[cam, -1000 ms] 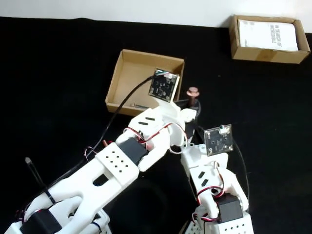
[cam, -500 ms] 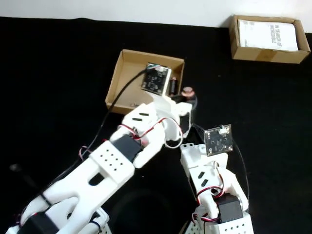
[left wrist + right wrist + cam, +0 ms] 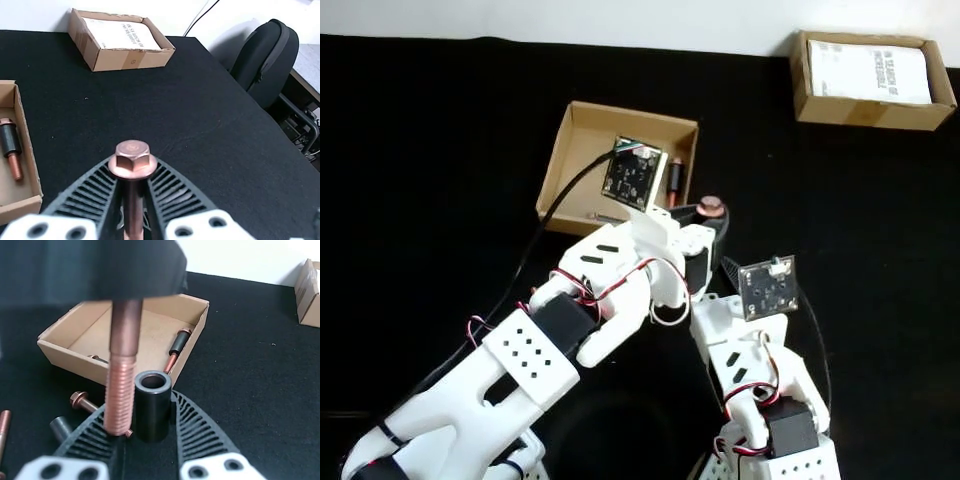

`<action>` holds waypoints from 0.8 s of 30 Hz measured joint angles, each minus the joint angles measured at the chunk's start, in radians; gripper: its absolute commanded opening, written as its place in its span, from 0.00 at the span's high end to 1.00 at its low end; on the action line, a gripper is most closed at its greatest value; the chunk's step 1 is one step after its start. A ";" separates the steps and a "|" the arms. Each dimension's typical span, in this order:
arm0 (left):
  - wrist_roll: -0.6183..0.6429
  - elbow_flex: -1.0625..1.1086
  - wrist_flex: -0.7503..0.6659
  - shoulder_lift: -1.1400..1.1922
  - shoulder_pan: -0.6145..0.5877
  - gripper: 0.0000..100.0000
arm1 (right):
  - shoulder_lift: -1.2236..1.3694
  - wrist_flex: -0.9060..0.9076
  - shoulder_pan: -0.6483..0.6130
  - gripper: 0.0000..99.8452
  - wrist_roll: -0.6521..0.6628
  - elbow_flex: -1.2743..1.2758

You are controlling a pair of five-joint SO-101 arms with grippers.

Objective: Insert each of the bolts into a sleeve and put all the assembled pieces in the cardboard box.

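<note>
The left hand (image 3: 132, 169) is closed on a copper bolt (image 3: 131, 159), gripping its shank with the hex head sticking up above the fingertips. The right hand (image 3: 147, 407) is clamped around a black sleeve (image 3: 152, 410), held upright with its open mouth facing up. The bolt is not in the sleeve. Its threaded end (image 3: 120, 400) hangs down alongside the sleeve's outer wall, with the tip below the rim. It is very close, but I cannot tell whether they touch.

From above, the two hands meet just off the near right corner of the cardboard box (image 3: 552, 180), with the bolt head (image 3: 712, 208) showing between them. The left arm (image 3: 570, 320) comes in from the near left and the right arm (image 3: 750, 370) from the near edge.

One assembled piece (image 3: 675, 180) lies inside the box against its right wall, copper ends poking from a dark sleeve. On the black tabletop (image 3: 440, 150) just outside the box's near wall lie a loose bolt (image 3: 82, 401), a spare sleeve (image 3: 61, 429) and part of another bolt (image 3: 4, 432).

A second box (image 3: 872, 75) holding a white sheet sits at the far right, well apart from the hands. A black chair (image 3: 265, 55) stands beyond the tabletop's edge.
</note>
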 measured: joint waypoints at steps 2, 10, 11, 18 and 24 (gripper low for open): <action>0.000 0.000 0.002 0.000 0.002 0.99 | 0.000 0.000 0.000 0.99 0.000 0.000; 0.002 0.000 0.002 0.000 0.002 0.99 | 0.000 0.000 0.000 0.99 0.000 0.000; 0.002 0.000 0.000 0.000 0.002 0.99 | 0.000 0.000 0.000 0.99 0.000 0.000; 0.002 -0.054 -0.115 0.112 -0.068 0.99 | 0.000 0.000 0.000 0.99 0.000 0.000; 0.002 -0.207 -0.121 0.269 -0.094 0.99 | 0.000 0.000 0.000 0.99 0.000 0.000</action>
